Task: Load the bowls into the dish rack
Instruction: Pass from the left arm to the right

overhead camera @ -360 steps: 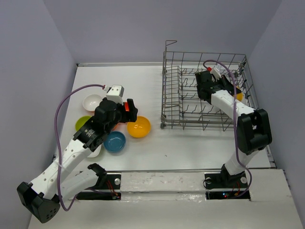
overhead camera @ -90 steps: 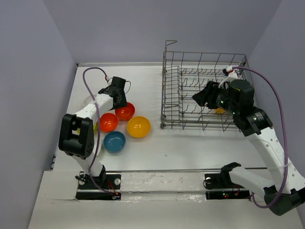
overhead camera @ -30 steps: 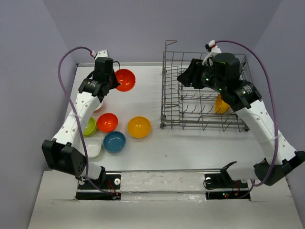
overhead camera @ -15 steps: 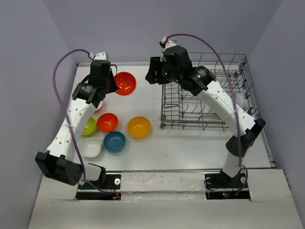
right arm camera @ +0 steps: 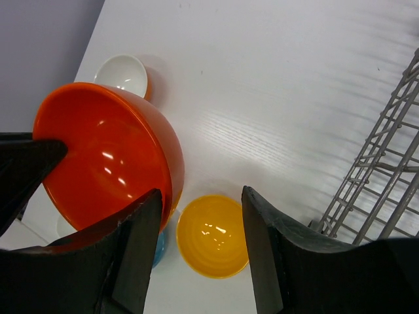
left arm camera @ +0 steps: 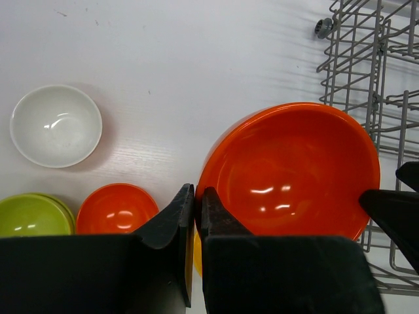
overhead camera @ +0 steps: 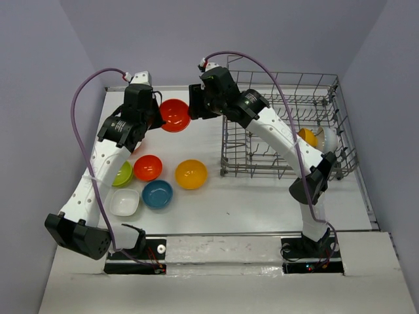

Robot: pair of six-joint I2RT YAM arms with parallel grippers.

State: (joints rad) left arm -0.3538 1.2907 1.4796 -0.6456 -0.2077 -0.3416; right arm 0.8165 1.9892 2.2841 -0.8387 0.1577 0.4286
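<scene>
Nearest, on the tabletop (overhead camera: 262, 203) below the left gripper (left arm camera: 195, 191), sit a white squarish bowl (overhead camera: 124, 203), a blue bowl (overhead camera: 158, 194), a lime green bowl (overhead camera: 121, 173), a resting red-orange bowl (overhead camera: 148, 167) and an orange-yellow bowl (overhead camera: 190, 174); farther, the left gripper pinches the rim of the lifted red-orange bowl (left arm camera: 294, 170); the right gripper (right arm camera: 200, 193), jaws spread and holding nothing, hangs just beside that bowl's opposite side; the dish rack (overhead camera: 281, 140) stands to its right, a racked orange-yellow bowl (overhead camera: 306, 137) and a racked white bowl (overhead camera: 329, 139) inside.
</scene>
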